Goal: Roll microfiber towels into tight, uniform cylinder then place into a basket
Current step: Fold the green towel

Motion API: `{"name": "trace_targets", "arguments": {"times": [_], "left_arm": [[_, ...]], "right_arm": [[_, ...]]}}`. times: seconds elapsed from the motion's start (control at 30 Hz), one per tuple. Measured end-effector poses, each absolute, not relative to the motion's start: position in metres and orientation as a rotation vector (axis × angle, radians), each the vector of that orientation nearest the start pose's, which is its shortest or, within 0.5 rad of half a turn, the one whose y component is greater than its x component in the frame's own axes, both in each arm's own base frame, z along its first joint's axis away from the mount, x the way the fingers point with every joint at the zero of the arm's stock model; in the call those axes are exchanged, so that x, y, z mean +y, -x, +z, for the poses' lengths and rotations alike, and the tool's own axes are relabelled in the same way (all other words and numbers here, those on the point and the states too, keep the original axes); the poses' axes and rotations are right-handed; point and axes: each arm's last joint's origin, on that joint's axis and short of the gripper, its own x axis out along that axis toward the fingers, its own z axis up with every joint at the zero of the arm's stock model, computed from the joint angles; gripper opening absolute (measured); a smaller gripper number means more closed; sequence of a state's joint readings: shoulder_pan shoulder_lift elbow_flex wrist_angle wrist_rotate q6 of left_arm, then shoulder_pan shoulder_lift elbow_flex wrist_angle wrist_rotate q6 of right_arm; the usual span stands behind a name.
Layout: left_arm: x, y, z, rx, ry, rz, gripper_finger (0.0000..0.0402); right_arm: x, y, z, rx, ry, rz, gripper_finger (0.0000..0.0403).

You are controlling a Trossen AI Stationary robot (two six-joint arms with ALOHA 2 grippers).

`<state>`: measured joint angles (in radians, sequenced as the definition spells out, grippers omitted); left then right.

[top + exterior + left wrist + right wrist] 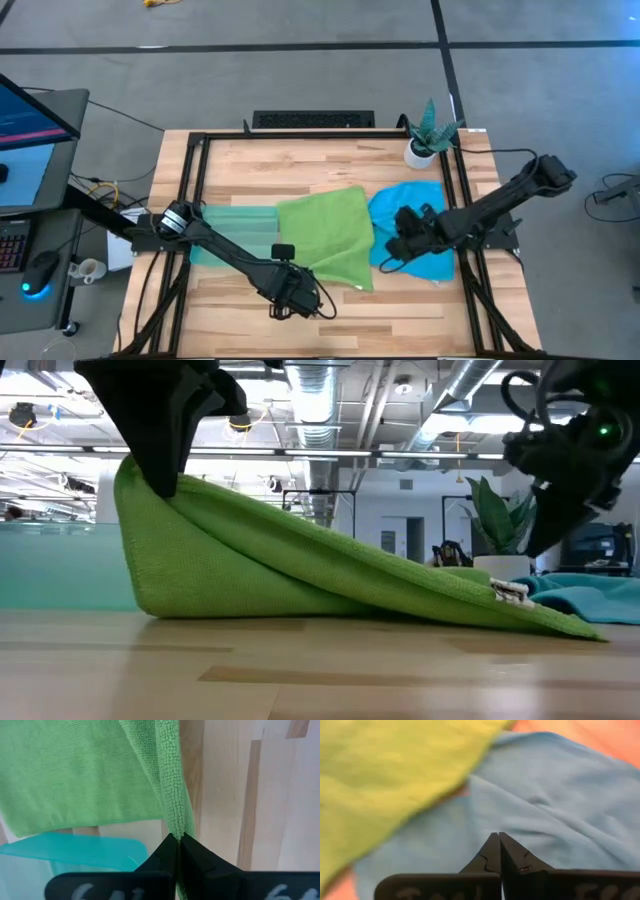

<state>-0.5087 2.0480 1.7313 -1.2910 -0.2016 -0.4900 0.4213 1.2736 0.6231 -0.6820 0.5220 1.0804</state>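
Observation:
The lime green towel [325,235] lies mid-table, with its near left corner raised off the wood. My left gripper [290,298] is shut on that corner. The sky blue towel [420,225] lies crumpled flat on the table to the right, its left edge under the green towel's edge [420,785]. My right gripper [398,240] hovers shut above the blue towel [545,795] with nothing between its fingers. The translucent teal basket [235,235] rests on the table to the left of the green towel. My left gripper pinches the green towel's hemmed edge at its near left corner [176,822] between its two fingers [160,475]. It comes from above, pointing steeply down. The corner is lifted clear. The cloth slopes down from it to the right, where its far end [560,622] lies on the table.
A potted plant [430,140] stands at the far right corner. A black metal frame [195,190] runs around the tabletop. Bare wood [400,310] shows along the near edge. A desk with a monitor [30,130] stands beyond the left side.

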Motion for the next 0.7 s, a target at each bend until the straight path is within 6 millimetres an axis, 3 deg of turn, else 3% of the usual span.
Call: {"name": "trace_targets", "arguments": {"times": [0.13,0.3,0.53,0.7], "left_arm": [[-0.184,-0.343,0.223,1.499,-0.170,0.135,0.0000],[-0.184,-0.343,0.223,1.499,-0.171,0.136,0.0000],[-0.184,-0.343,0.223,1.501,-0.184,0.125,0.0000],[-0.184,-0.343,0.223,1.501,-0.181,0.127,0.0000]], "right_arm": [[0.068,-0.198,0.155,0.935,-0.327,-0.616,0.0012],[0.060,-0.206,0.135,1.051,-0.319,-0.646,0.0011],[0.036,-0.201,0.118,1.200,-0.277,-0.844,0.0010],[0.013,-0.184,0.117,1.352,-0.239,-1.038,0.0009]]}}
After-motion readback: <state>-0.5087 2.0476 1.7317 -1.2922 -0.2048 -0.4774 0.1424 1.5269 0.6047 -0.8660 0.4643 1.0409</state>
